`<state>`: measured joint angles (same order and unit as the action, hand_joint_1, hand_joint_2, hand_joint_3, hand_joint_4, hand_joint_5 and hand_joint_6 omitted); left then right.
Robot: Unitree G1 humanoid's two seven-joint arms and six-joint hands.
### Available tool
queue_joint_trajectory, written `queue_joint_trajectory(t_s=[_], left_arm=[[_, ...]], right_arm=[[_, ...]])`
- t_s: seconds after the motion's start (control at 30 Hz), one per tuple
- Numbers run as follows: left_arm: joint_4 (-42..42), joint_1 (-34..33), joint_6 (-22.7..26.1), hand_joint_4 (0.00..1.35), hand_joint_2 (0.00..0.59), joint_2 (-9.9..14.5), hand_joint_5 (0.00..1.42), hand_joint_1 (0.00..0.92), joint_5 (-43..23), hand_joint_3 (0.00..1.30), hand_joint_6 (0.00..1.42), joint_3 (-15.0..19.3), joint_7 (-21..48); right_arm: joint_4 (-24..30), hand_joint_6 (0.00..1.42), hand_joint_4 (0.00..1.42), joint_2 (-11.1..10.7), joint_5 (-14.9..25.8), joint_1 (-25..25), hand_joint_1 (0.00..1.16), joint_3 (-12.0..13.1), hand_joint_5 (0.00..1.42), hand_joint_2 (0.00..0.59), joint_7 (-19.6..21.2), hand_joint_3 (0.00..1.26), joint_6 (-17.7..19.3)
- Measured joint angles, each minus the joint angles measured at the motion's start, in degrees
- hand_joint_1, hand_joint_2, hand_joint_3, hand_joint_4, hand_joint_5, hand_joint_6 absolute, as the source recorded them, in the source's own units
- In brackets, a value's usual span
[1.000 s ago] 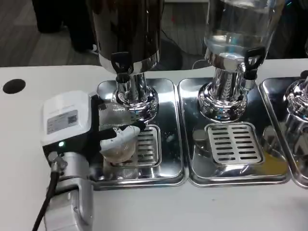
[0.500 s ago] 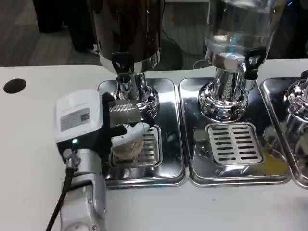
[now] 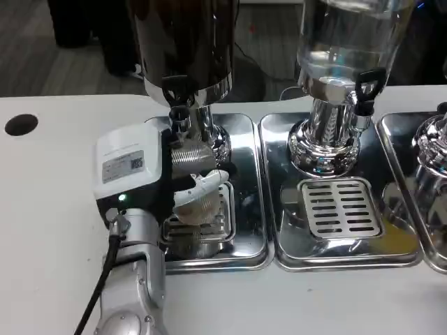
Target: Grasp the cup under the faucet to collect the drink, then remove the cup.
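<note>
Standing over the slotted grate (image 3: 213, 216) of the left drip tray (image 3: 248, 188), the cup (image 3: 198, 206) is held in the left hand (image 3: 171, 181), just below and slightly forward of the black-handled faucet (image 3: 176, 93) of the dark dispenser (image 3: 183, 42). The cup appears pale and translucent; its contents cannot be determined. Fingers (image 3: 209, 179) in white and black wrap across the cup's upper part, closed around it. The white back of the hand, bearing a printed label, lies to the left of the cup, with a small green light showing beneath it. The silver forearm (image 3: 133, 279) runs from the lower edge of the frame up to the hand, and a black cable (image 3: 98, 293) trails along its left side.

The chrome pedestal (image 3: 202, 139) of the dark dispenser stands directly behind the cup, on the same tray. To the right, a second drip tray (image 3: 335, 258) carries a clear dispenser (image 3: 346, 38) with its own black faucet (image 3: 367, 87) and a second grate (image 3: 342, 207), well apart from the cup. A third tray (image 3: 426, 188) shows partly at the right edge. All trays sit on the white table (image 3: 42, 209), which has a dark round hole (image 3: 19, 125) near its left edge.
</note>
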<state>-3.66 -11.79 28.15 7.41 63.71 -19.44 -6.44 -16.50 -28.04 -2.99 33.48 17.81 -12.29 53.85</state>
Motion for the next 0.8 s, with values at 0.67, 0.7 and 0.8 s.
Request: queue_joint_trajectory(t_s=[0.67, 0.7, 0.8], left_arm=[[1.82, 0.04, 0.82, 0.50, 0.012, 1.28, 0.77, 0.000, -1.17, 0.43, 0.93, -0.23, 0.56], [2.10, 0.12, 0.81, 0.49, 0.011, 1.33, 0.77, 0.000, -1.24, 0.42, 0.93, -0.17, 0.56], [5.89, 2.35, 0.56, 0.45, 0.010, 2.27, 0.76, 0.000, -2.43, 0.40, 0.93, 0.30, 0.57]], right_arm=[[0.06, 0.00, 0.11, 0.00, 0.00, -0.61, 0.45, -0.01, 0.07, 0.380, 0.00, 0.24, 0.00], [0.07, 0.00, 0.11, 0.00, 0.00, -0.61, 0.45, -0.01, 0.07, 0.380, 0.00, 0.24, 0.00], [0.15, 0.00, 0.11, 0.01, -0.03, -0.65, 0.45, -0.09, 0.07, 0.380, -0.01, 0.24, -0.01]])
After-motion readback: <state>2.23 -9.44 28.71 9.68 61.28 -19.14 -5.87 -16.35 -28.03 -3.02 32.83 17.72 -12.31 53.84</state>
